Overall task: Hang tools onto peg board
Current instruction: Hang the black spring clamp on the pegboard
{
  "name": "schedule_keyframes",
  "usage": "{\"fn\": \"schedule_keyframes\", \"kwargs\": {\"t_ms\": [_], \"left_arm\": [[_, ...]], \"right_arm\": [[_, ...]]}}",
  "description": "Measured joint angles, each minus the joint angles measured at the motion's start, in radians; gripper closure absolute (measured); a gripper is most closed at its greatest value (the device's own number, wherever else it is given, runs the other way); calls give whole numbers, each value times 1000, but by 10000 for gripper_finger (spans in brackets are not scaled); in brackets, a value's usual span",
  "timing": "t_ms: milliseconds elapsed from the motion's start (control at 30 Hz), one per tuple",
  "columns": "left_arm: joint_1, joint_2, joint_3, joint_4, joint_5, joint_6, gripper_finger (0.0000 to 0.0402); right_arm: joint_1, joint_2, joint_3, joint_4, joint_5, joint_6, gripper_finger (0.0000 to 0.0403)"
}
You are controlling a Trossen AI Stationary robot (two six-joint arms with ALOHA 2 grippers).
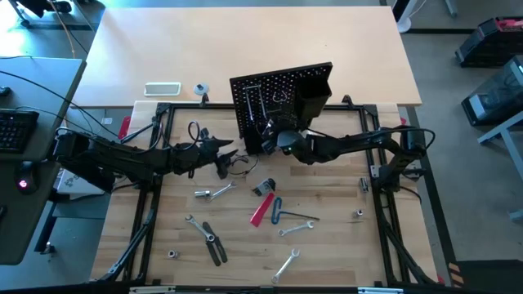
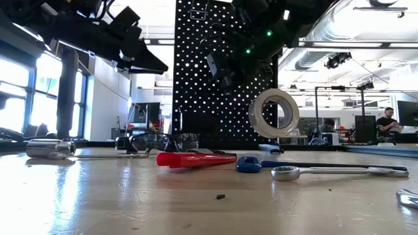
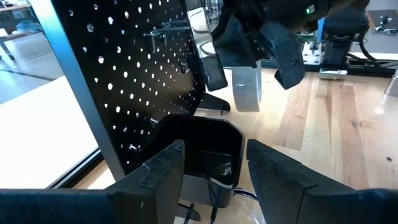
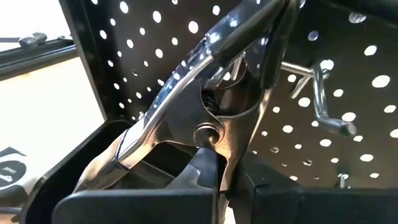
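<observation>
Right pincer clamped on spring clamp, long axis toward peg board; hook at 2 o'clock. Left pincer apart, empty.

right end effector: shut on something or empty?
Shut on the shiny steel spring clamp: the right end effector clamps it by the pivot, up against the black perforated peg board.
</observation>
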Motion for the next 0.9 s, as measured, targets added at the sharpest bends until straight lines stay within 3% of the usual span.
{"fn": "schedule_keyframes", "kwargs": {"t_ms": [433,900], "left_arm": [[0,0,0,-7,17,0,234],[0,0,0,-13,23,0,234]], "right_arm": [[-25,69,18,38,-32,43,395],[-25,92,87,3,23,-38,392]]}}
